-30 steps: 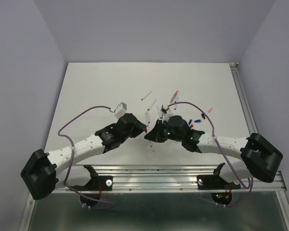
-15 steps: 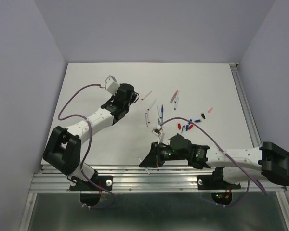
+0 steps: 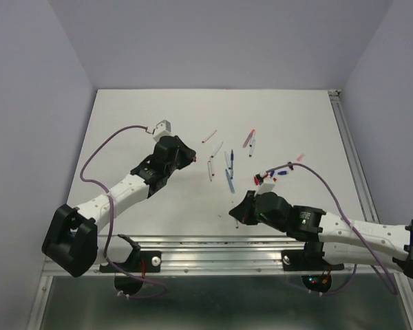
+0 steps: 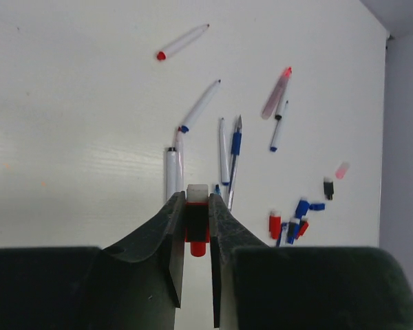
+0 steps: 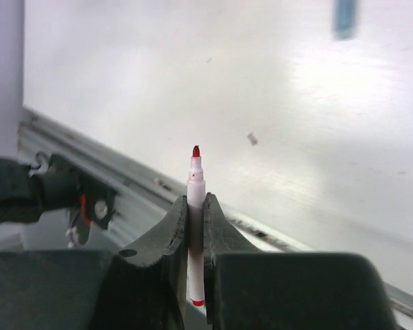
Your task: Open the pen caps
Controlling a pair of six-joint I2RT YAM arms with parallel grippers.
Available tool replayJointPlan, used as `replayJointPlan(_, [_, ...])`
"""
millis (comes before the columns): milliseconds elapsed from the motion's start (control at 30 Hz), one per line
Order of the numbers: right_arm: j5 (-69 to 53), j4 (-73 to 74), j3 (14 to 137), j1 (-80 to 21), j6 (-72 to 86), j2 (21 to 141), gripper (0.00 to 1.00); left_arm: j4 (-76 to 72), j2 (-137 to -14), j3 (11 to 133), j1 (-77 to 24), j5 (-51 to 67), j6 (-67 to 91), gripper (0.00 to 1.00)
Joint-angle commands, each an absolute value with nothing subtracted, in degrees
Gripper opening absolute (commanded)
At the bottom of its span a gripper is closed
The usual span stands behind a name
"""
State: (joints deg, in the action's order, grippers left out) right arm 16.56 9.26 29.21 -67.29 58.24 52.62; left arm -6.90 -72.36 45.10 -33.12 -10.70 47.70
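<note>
A second ago the two arms were nose to nose over the middle of the table [image 3: 138, 124]; now they've pulled well apart, and it looks like the pull did its job. The left gripper [image 4: 197, 213] has swung back and up to the far-left side of the scattered pens, its jaws clamped on a short red cap [image 4: 197, 246], which sticks out between the fingers. The right gripper [image 5: 196, 203] has drawn back toward the front rail [image 3: 206, 244], jaws squeezed together on a white pen [image 5: 195, 182] that stands upright between them with its red nib bare. So I'd say this cap is off and the pen is open. From overhead, the cap is too small for me to pick out in the left fingers; the wrist view is what settles it. Over on the right side of the table lies a little heap of loose caps [image 4: 296, 223], red and blue, with a black cap [image 4: 328, 187] and a pink cap [image 4: 342, 170] just beyond. Several pens lie near the middle, and at least one, the far pen [image 4: 182, 42], is already open, the red at its end just a plug, though there may be more to do. The sensible next moves: drop this cap by the heap, lay the open pen down, and go for another.
</note>
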Motion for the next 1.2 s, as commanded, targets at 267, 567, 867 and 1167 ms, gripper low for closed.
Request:
replayJointPlan(267, [24.8,13.6,33.2,-54.2,49.9,54.0,0.01,-6.3,-64.0,33.9,-39.7,-3.2,45.5,0.0])
replayJointPlan(567, [15.5,-1.7,42.8,-50.5,36.3,75.5,0.01,1.1,-57.9,30.6,-39.8,-7.4,46.3,0.0])
replayJointPlan(867, [13.7,-1.1,54.5,-48.0,33.7,94.1,0.06,2.0,-51.0,25.8,-39.9,-5.2,48.6,0.0])
replayJointPlan(1167, [15.3,1.7,58.4,-47.5,35.4,100.8,0.24,4.5,-47.5,24.9,-40.1,-6.7,48.4,0.0])
